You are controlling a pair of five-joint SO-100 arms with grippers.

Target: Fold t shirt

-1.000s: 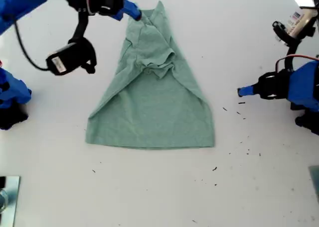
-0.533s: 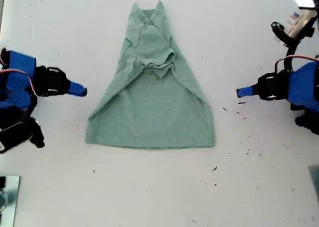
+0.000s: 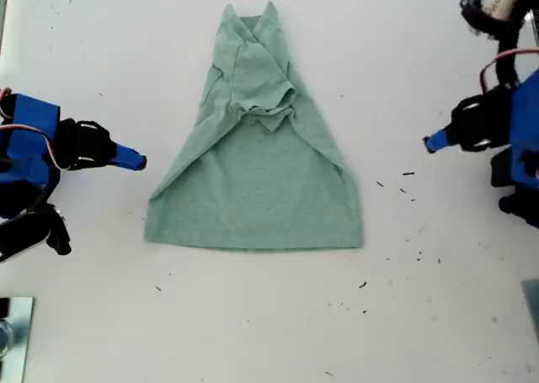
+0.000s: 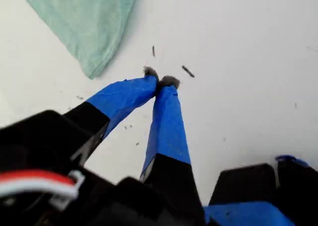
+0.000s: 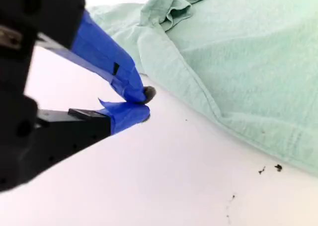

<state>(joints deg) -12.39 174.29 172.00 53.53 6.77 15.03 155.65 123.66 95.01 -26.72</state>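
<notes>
Pincer check first: my first pincer [image 4: 161, 82] has its blue-taped tips pressed together on nothing, hovering over bare desk with a corner of the t shirt [image 3: 261, 189] just ahead and a few dark specks [image 3: 408, 174] around the tips. My second pincer [image 5: 141, 104] is also closed and empty, sitting just off the cloth's slanted side edge. In the exterior view the first one is over at the right and the second at the left, both clear of the fabric. The shirt lies flat mid-desk, sides already folded in so it looks like a triangle: wide hem toward the exterior view's bottom, narrow collar end toward its top, with a bunched sleeve lump in the upper half. My read is that the next fold is lengthwise, hem to collar or the other way round. To do it well I'd spread both pincers, come down on the two hem corners at once, and pinch all the layers rather than just the top one. Then lift evenly and carry both sides at the same pace so the edge lands square. That sleeve lump could make the fold sit crooked, so flattening it first might pay off. The desk [image 3: 253, 332] is plain white, smooth-looking and lightly speckled with crumbs. Beyond it, little of the room shows apart from something shiny at the exterior view's bottom-left corner that I can't identify.
</notes>
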